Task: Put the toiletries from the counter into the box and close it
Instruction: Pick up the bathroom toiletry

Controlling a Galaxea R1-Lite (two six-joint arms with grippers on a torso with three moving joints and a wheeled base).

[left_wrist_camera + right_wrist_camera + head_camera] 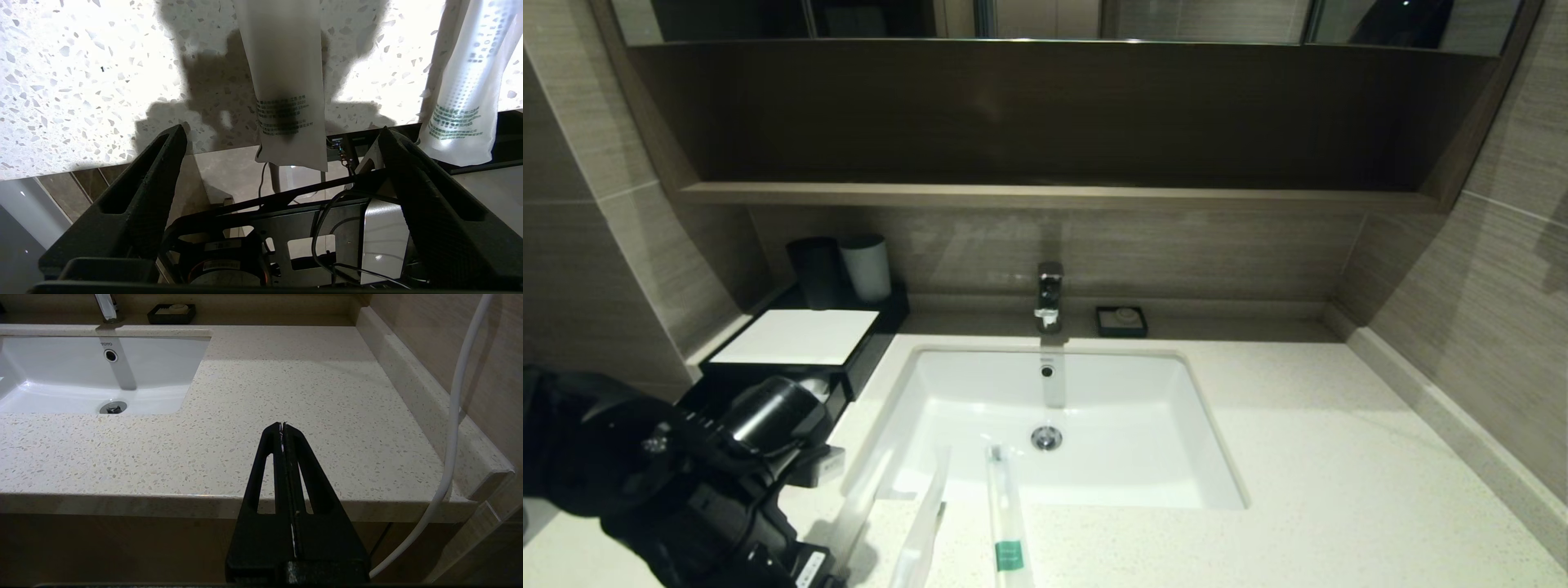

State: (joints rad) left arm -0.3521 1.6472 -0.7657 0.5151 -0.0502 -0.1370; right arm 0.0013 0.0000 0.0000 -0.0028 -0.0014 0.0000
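Three toiletries in translucent wrappers lie on the counter (1339, 490) in front of the sink (1094, 425): one at the left (866, 498), one in the middle (923, 523) and one with a green label band (1006, 523). The box (796, 336) with its white top panel stands at the back left, its front hidden by my left arm. In the left wrist view my left gripper (282, 132) is open at the counter's front edge. A wrapper's end (286, 102) hangs over that edge between the fingertips, untouched, and a second wrapper (466, 102) lies beside it. My right gripper (282, 424) is shut and empty.
A black cup (817, 272) and a white cup (867, 267) stand on the back part of the box. The faucet (1049, 294) and a small black soap dish (1121, 321) sit behind the sink. A brown shelf (1054, 194) overhangs the back. A white cable (453, 416) hangs by my right gripper.
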